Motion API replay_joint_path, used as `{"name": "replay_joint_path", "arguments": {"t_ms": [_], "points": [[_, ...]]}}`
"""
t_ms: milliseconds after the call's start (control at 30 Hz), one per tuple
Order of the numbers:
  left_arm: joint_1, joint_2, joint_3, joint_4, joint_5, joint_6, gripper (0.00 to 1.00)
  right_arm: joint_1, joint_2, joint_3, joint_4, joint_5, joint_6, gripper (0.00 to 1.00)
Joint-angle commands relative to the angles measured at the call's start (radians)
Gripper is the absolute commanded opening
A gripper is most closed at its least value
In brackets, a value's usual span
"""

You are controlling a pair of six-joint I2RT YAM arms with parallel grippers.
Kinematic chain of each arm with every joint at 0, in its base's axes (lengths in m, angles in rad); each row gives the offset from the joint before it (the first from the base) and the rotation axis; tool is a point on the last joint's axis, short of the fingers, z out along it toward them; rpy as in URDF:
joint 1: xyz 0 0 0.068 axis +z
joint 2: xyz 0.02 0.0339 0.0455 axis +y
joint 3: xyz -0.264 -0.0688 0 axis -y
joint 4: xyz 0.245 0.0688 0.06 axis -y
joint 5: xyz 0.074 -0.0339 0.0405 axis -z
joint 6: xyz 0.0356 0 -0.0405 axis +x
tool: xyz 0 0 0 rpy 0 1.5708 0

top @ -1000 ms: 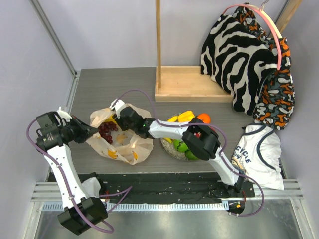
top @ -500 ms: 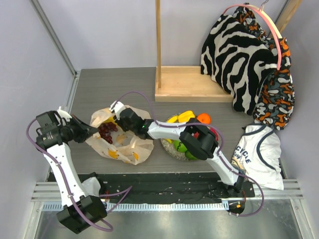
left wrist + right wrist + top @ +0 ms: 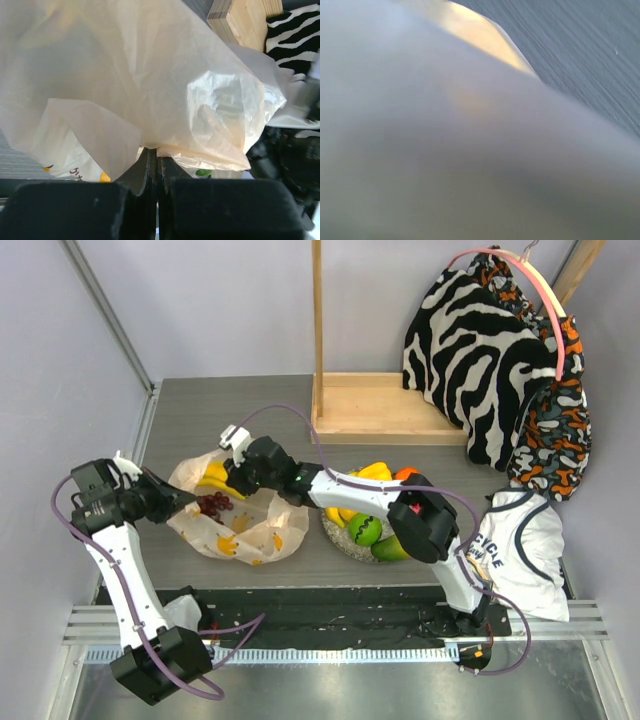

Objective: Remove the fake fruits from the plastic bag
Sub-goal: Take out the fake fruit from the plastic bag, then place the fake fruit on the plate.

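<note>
Top external view is showing left claw (image 3: 189, 502) clamping the limp bag (image 3: 256, 536) by its rim; right claw (image 3: 240, 476), jaws unreadable, hanging near dark red, glossy grapes (image 3: 212, 504).

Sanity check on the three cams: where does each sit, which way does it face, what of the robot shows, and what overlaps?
Top external: above and behind the bases, looking down on the table; both arms show, left pincer and right pincer at the plastic bag.
Left wrist: faces along its own shut fingers into the bag film they pinch.
Right wrist: pressed against the bag, blurred; table at upper right; no fingers show.
Shared: top and left wrist both catch the bag and the wooden stand base.
</note>
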Motion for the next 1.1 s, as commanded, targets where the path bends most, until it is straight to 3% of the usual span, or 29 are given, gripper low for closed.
{"name": "replay_joint_path", "arguments": {"t_ms": [0, 333, 500, 667, 867, 1067], "points": [[0.005, 0.0, 0.05, 0.042, 0.01, -0.011, 0.0, 0.003, -0.132, 0.071, 0.023, -0.078, 0.096, 0.01], [0.015, 0.031, 0.273, 0.04, -0.211, 0.066, 0.0, -0.029, -0.271, -0.033, -0.067, -0.137, 0.003, 0.01], [0.025, 0.045, 0.284, 0.033, -0.277, 0.068, 0.0, -0.077, -0.325, -0.095, -0.099, -0.14, -0.045, 0.01], [0.025, 0.053, 0.243, 0.042, -0.254, 0.064, 0.0, -0.133, -0.371, -0.161, -0.079, -0.344, -0.028, 0.01], [0.027, 0.056, 0.206, 0.068, -0.187, 0.045, 0.0, -0.177, -0.463, -0.24, 0.105, -0.645, 0.036, 0.01], [0.028, 0.068, 0.197, 0.074, -0.154, 0.045, 0.0, -0.166, -0.478, -0.204, 0.249, -0.925, 0.125, 0.02]]}}
